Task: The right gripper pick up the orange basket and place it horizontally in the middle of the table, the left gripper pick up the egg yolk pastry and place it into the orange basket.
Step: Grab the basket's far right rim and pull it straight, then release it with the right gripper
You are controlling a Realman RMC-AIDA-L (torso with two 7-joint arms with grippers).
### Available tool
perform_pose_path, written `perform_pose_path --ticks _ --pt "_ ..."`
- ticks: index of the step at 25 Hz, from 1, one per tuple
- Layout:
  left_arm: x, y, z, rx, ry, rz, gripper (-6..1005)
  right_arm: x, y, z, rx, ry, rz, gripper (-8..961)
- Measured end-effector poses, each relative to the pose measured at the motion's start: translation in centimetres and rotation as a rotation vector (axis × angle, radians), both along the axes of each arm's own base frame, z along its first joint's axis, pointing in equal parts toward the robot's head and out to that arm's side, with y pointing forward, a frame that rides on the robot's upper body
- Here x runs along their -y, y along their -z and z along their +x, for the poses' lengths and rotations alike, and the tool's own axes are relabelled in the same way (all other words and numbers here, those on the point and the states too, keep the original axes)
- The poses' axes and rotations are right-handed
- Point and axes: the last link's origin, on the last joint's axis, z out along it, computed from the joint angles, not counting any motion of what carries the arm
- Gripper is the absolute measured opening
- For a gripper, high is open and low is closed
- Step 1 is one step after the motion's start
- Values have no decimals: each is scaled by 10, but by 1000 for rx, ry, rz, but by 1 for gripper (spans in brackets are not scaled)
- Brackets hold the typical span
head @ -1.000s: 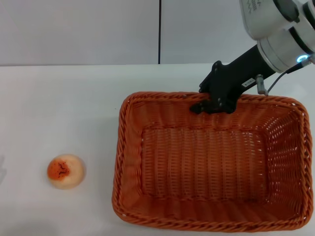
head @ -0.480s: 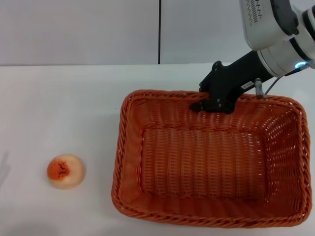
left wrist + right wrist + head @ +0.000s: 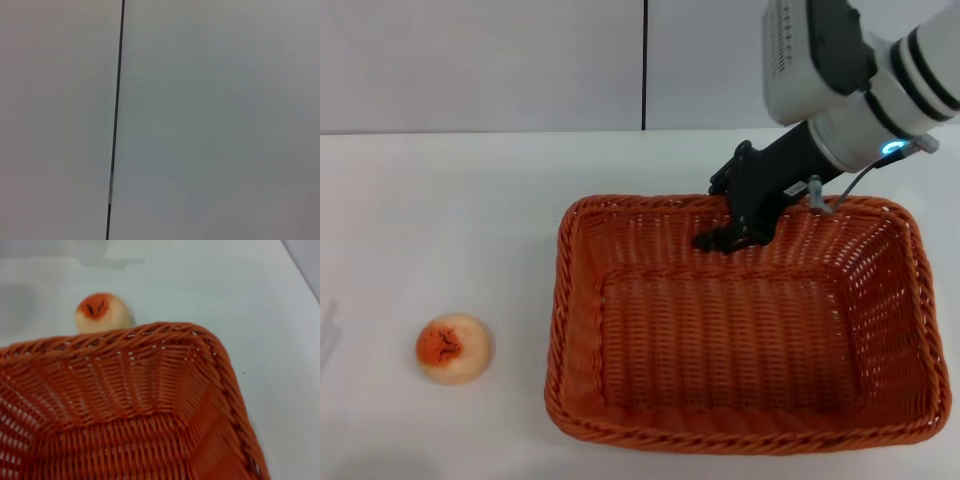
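Note:
The orange basket [image 3: 562, 330] lies lengthwise across the right half of the white table [image 3: 440, 210], open side up and with nothing in it. My right gripper [image 3: 732, 232] reaches down from the upper right and is opening at the basket's far wall, just under the braided rim. The egg yolk pastry [image 3: 453, 347] sits on the table to the left of the basket, apart from it. The right wrist view looks across the basket's rim [image 3: 150, 332] to the pastry [image 3: 101, 311] beyond. The left gripper is out of view; its wrist view shows only a pale wall.
A grey wall with a dark vertical seam [image 3: 644, 60] stands behind the table. Bare tabletop lies between the pastry and the basket and across the far left. The basket's near rim [image 3: 740, 437] is close to the table's front edge.
The right gripper has moved left and slightly toward me, opening at the far wall. The basket has shifted left and away from the front edge. The pastry has not moved.

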Motion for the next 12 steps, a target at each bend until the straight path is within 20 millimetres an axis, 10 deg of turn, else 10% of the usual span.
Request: perform_pose_path --ticks 12 --pt "-4 1 -3 0 -14 -14 801 -2 -14 -9 -15 -41 95 736"
